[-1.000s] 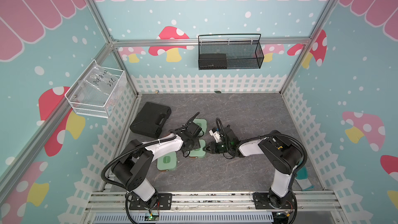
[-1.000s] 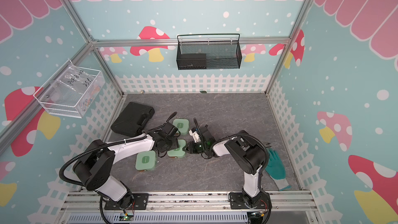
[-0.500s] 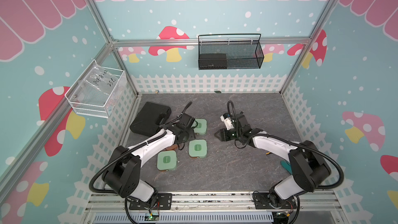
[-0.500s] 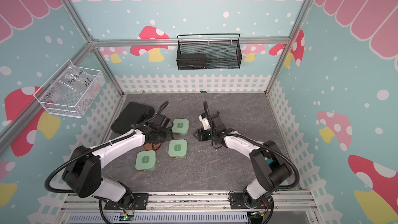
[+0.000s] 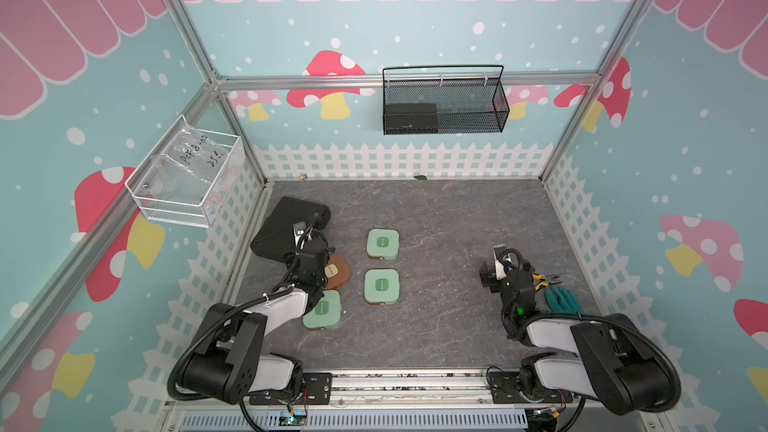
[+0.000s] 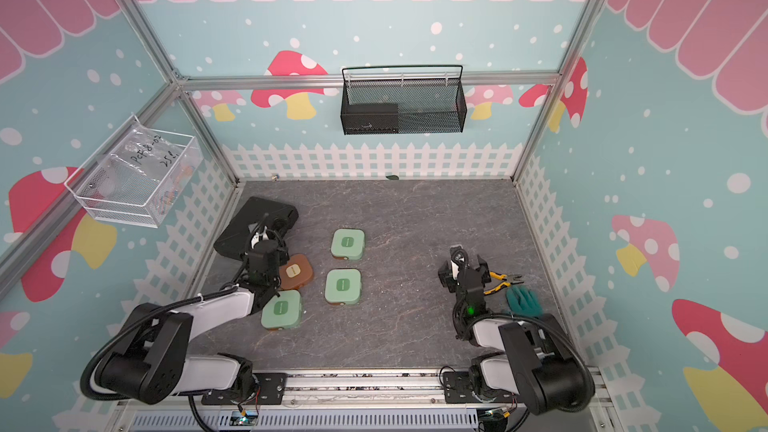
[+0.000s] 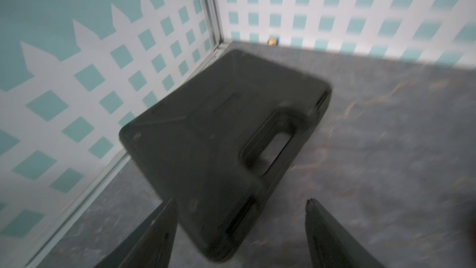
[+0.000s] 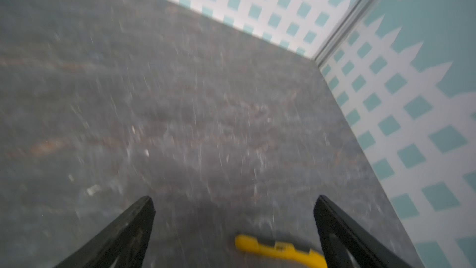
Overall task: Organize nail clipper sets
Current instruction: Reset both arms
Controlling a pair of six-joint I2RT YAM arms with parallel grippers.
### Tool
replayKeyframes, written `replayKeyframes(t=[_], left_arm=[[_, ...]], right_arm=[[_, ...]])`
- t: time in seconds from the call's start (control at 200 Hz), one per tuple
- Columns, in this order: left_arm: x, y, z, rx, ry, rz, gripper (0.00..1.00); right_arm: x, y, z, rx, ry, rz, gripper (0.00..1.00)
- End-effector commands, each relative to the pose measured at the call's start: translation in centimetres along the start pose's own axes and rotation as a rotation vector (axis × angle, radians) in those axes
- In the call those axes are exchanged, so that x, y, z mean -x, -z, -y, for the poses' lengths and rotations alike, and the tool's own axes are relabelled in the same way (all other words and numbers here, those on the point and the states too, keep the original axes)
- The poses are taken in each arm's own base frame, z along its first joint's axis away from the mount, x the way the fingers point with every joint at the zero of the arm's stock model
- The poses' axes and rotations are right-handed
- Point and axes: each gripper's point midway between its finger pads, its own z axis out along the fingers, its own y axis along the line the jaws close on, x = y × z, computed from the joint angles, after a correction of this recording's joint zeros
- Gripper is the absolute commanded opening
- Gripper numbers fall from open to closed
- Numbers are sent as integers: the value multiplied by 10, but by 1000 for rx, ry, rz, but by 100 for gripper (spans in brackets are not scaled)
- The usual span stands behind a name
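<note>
Three mint cases (image 5: 381,284) shut; brown case (image 5: 337,271) askew. Left gripper (image 7: 240,201), right gripper (image 8: 234,196) gape empty.

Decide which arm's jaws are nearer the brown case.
Left. The left arm holds its jaws beside the brown case; the right arm has them far off, by the yellow pliers.
</note>
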Motion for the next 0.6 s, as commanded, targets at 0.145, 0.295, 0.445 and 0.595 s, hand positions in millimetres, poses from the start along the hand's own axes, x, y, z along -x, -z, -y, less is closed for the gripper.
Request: replayKeyframes(t=[0.145,0.295,0.445,0.595], left_arm=[[49,-7,-22,-35,181,78,80],[49,-9,-19,-151,221,209,81],[36,-27,14,-293,152,151,77],[33,-29,11,-297,168,143,81]], right_arm=[[88,-24,37,-5,-162,273,99],[77,-39,42,29,-211,259,99],[72,-27,41,80,-221,316,100],[72,-25,41,78,-217,321,100]])
